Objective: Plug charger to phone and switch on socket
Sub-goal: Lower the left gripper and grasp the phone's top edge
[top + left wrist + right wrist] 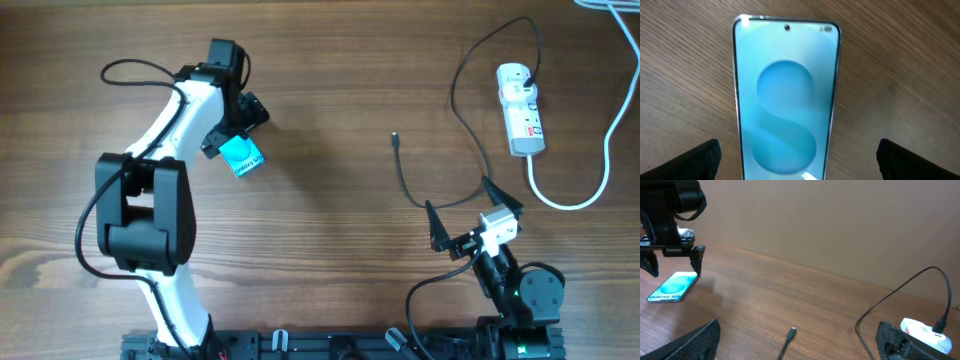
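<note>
The phone [243,157], turquoise screen up, lies flat on the wooden table at the left. My left gripper [235,128] hovers over it, open, with a finger on each side and apart from it. In the left wrist view the phone [785,95] fills the middle between the left gripper's [797,160] fingers. The charger cable [405,185] ends in a dark connector tip [395,137] lying loose on the table. Its other end runs to the white socket [521,120] at the far right. My right gripper [467,212] is open and empty, near the cable's bend; the tip [791,331] lies just ahead of it [797,347].
A thick white cord [575,200] loops from the socket off the right edge. The right wrist view shows the socket [925,332], the cable arc [890,300], the phone [672,287] and the left gripper [672,262] above it.
</note>
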